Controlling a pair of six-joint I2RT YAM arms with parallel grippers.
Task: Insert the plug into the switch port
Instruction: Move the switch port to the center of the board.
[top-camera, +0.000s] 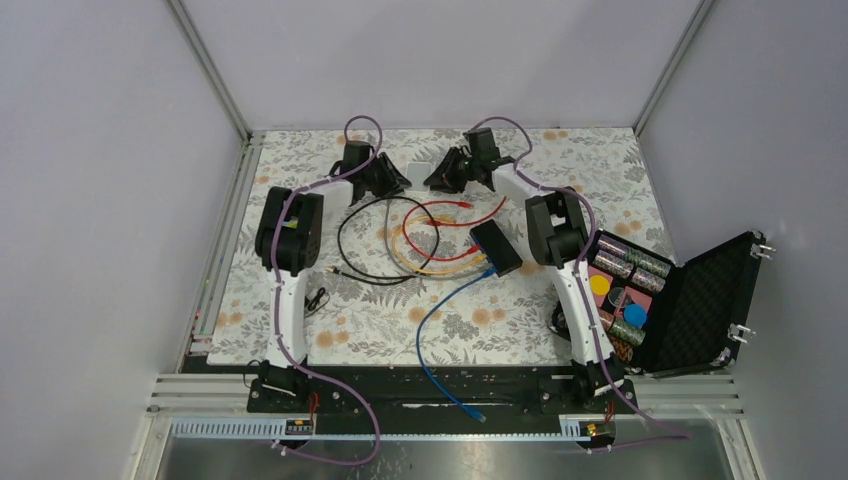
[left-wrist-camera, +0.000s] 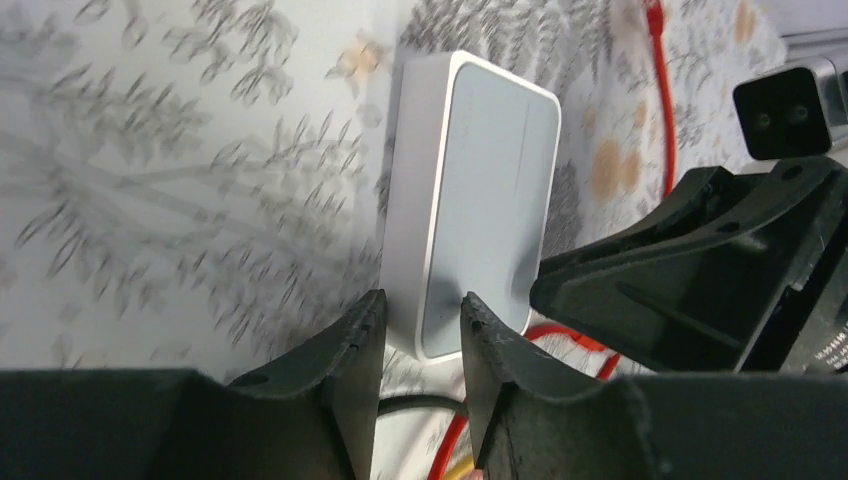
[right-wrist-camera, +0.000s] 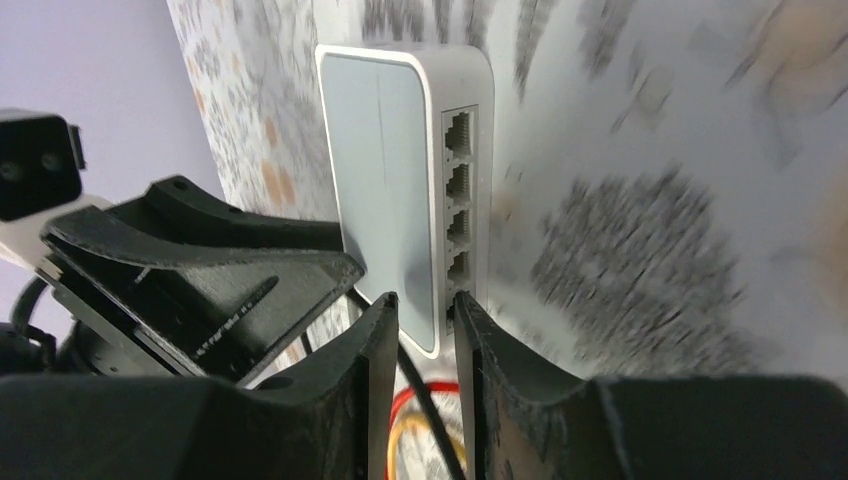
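Note:
A flat black box (top-camera: 496, 247) lies right of centre; its ports do not show from above. A blue cable (top-camera: 430, 330) runs from it to a loose plug (top-camera: 481, 415) at the near edge. At the far middle, the switch, a white rounded box (top-camera: 421, 170) with a row of sockets (right-wrist-camera: 458, 190), is held between both grippers. My left gripper (left-wrist-camera: 422, 300) is shut on one corner of the white box (left-wrist-camera: 490, 200). My right gripper (right-wrist-camera: 425, 300) pinches another corner of that box (right-wrist-camera: 385, 180), beside the sockets. Neither gripper touches a plug.
Red, orange and black cables (top-camera: 430, 240) lie coiled in the middle, with a red plug (top-camera: 461, 202) near the grippers. An open black case (top-camera: 700, 300) with coloured pieces stands at the right. A small black item (top-camera: 318, 298) lies beside the left arm. Walls enclose the table.

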